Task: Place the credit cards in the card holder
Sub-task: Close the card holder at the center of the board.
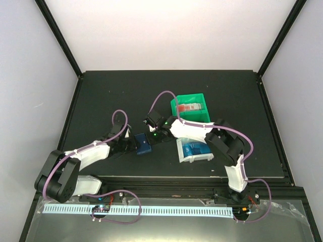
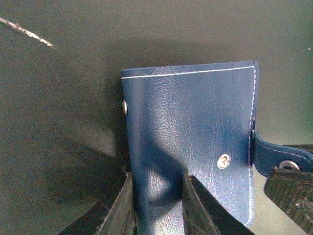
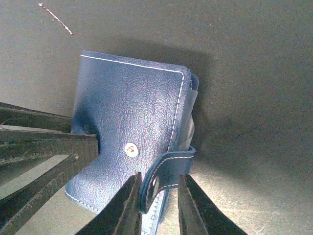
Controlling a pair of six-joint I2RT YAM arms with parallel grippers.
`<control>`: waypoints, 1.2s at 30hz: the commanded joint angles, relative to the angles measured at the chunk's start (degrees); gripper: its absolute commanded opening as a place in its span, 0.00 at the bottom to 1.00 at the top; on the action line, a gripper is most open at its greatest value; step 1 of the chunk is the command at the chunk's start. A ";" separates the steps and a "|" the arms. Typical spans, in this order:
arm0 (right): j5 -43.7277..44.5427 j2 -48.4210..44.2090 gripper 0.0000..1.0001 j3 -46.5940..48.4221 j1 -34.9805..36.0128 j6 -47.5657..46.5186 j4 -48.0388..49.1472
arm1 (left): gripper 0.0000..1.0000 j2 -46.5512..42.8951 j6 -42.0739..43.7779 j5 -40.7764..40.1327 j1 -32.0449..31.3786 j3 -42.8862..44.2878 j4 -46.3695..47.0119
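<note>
A black surface (image 1: 111, 96) lies between pale walls (image 1: 30, 75), with the card holder (image 1: 143, 143) near its middle. Beyond and to the right of the holder, a green bin (image 1: 174, 108) holds red-and-white items (image 1: 192, 107). Just right of the holder, a white bin (image 1: 180, 151) holds the blue credit cards (image 1: 196, 149). The left pincer (image 2: 158, 176) stands part open over the holder's edge. The right pincer (image 3: 159, 177) straddles the holder's strap (image 3: 168, 164), and whether it squeezes cannot be told.
</note>
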 commanded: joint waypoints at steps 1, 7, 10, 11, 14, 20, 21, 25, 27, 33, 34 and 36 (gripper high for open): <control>0.90 -2.68 0.21 0.81 0.30 -0.34 -0.73 | 0.28 1.12 1.07 -1.73 0.41 -1.53 -6.71; -1.50 -2.52 0.23 1.75 0.30 -0.89 -0.11 | 0.27 1.05 1.15 -1.64 0.42 -1.42 -6.85; -1.35 -2.04 0.23 2.33 0.29 -1.03 -0.54 | 0.27 1.10 1.15 -1.47 0.44 -1.50 -6.77; -1.21 -1.92 0.23 2.56 0.30 -0.95 -0.74 | 0.27 1.05 1.15 -1.40 0.42 -1.57 -6.77; -0.72 -1.76 0.22 2.70 0.25 -0.62 -0.90 | 0.27 1.03 1.24 -1.24 0.42 -1.83 -6.51; -0.11 -2.61 0.21 2.40 0.27 0.22 -0.55 | 0.27 1.02 1.15 -0.44 0.42 -2.69 -5.66; 0.00 -2.57 0.19 2.43 0.29 0.29 -0.55 | 0.27 1.04 1.10 -0.42 0.42 -2.85 -5.54; 0.31 -1.99 0.14 2.56 0.29 0.60 -0.77 | 0.27 1.21 1.08 -0.08 0.42 -3.23 -5.28; 0.56 -1.66 0.13 2.65 0.29 0.55 -0.80 | 0.27 1.31 1.15 0.10 0.42 -3.34 -5.17; -0.44 -1.64 0.04 3.04 0.25 -0.10 -0.28 | 0.26 1.37 1.05 0.46 0.42 -3.26 -4.89; -0.59 -1.70 0.03 3.04 0.29 -0.26 -0.14 | 0.26 1.38 1.06 0.50 0.42 -3.26 -4.87; -1.22 -1.71 0.02 3.29 0.30 -0.61 -0.03 | 0.26 1.37 1.06 0.49 0.42 -3.13 -4.92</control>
